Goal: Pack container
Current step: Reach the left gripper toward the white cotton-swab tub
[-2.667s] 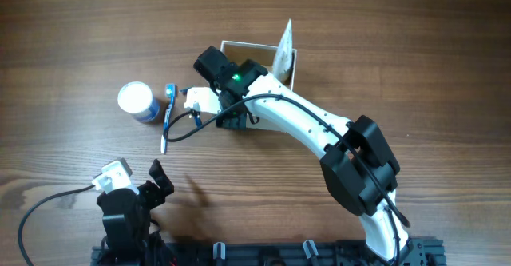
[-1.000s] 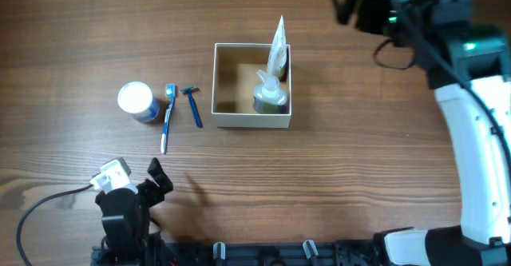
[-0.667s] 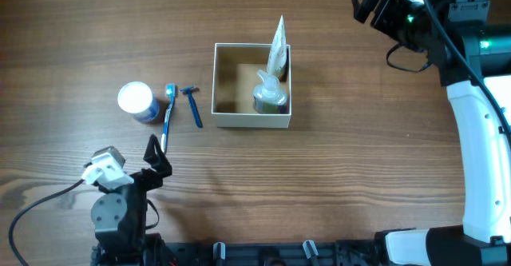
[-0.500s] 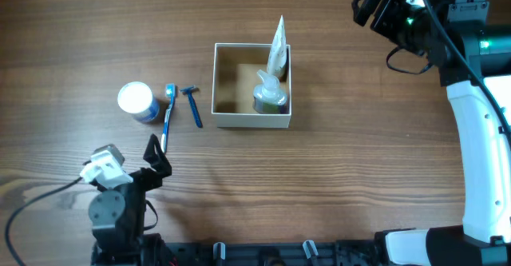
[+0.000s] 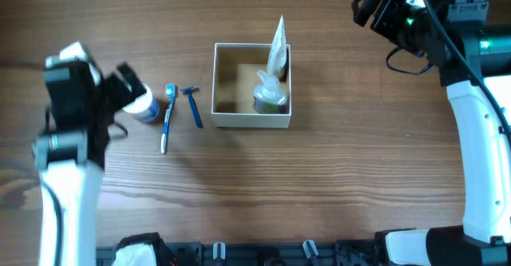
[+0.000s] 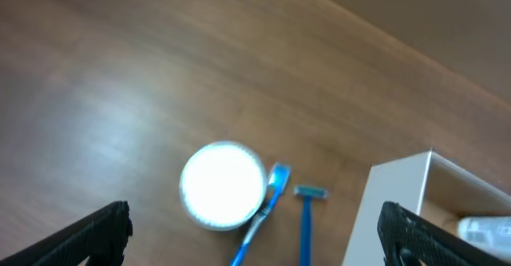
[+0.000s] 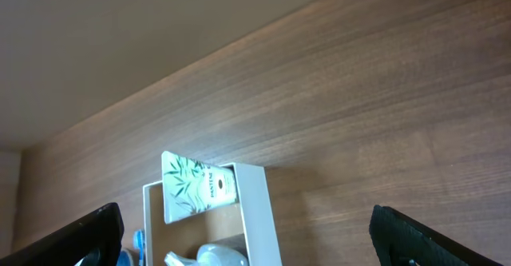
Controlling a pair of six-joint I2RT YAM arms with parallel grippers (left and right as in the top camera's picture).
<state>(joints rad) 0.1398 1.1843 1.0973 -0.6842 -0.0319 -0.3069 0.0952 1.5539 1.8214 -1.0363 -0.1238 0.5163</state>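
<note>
While left end effector (image 6: pixel 254 222) and right end effector (image 7: pixel 246 218) gape, container (image 5: pixel 251 121) between, apart.

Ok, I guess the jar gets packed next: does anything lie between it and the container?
Yes: the toothbrush and the razor lie side by side between the jar and the container.

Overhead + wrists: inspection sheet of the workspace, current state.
Surface: wood table, bare around the items.
Job's things: container holds tube, leaning on its right wall, and bottle; the left half is bare. Jar, toothbrush and razor lie outside, left of it.
Clutter: nothing seen.
Grippers: left gripper open above the jar, holding nothing; right gripper open, far right of the container, holding nothing.
Cables: black cable on the right arm, clear of the items.
Surroundings: nothing seen.
</note>
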